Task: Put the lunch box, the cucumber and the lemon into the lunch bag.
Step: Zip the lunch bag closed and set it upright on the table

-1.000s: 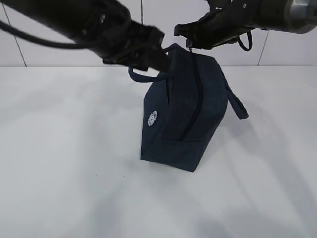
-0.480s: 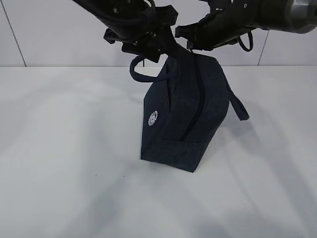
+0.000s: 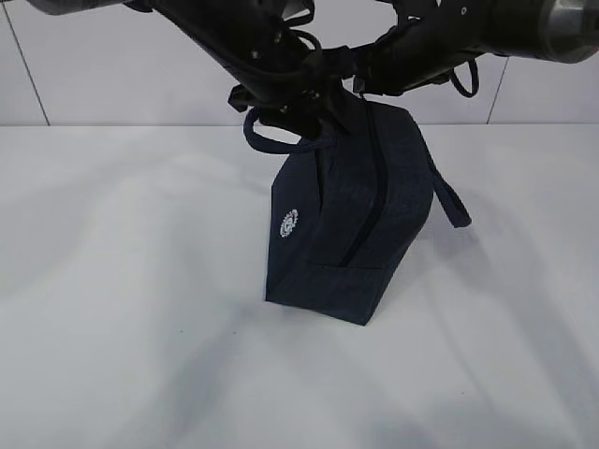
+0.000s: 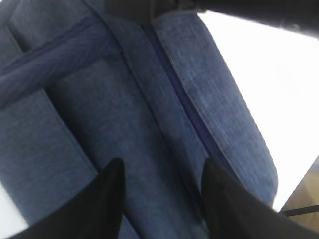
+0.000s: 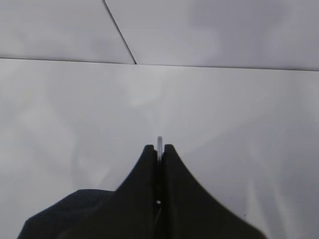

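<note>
Since a second ago the left arm has swung in from the left edge toward the middle, and its gripper [image 3: 298, 110] now sits over the upper left end of the lunch bag [image 3: 351, 224], by the near handle loop [image 3: 267, 138]; the bag itself has not shifted. On the left side of the exterior view the white table [image 3: 122, 309] is bare of other things. In the left wrist view the two dark fingers [image 4: 107, 199] stand about half open just above the blue fabric [image 4: 99, 114], with a strap crossing the upper left and the closed zipper line [image 4: 184, 104] running down between them; nothing is gripped between the fingers.

At the centre, the bag stands tipped up on one end on the table, its zipper facing the camera and a small white round logo [image 3: 288, 223] on its left face. A second handle loop [image 3: 449, 201] hangs off its right side.

On the right, the right gripper [image 3: 360, 86] meets the top end of the bag at the zipper. The right wrist view shows its fingers [image 5: 147, 169] pressed together on a thin pale sliver [image 5: 159, 143], apparently the zipper pull, though it is too small to be sure. Cucumber, lemon and lunch box show in no view.
</note>
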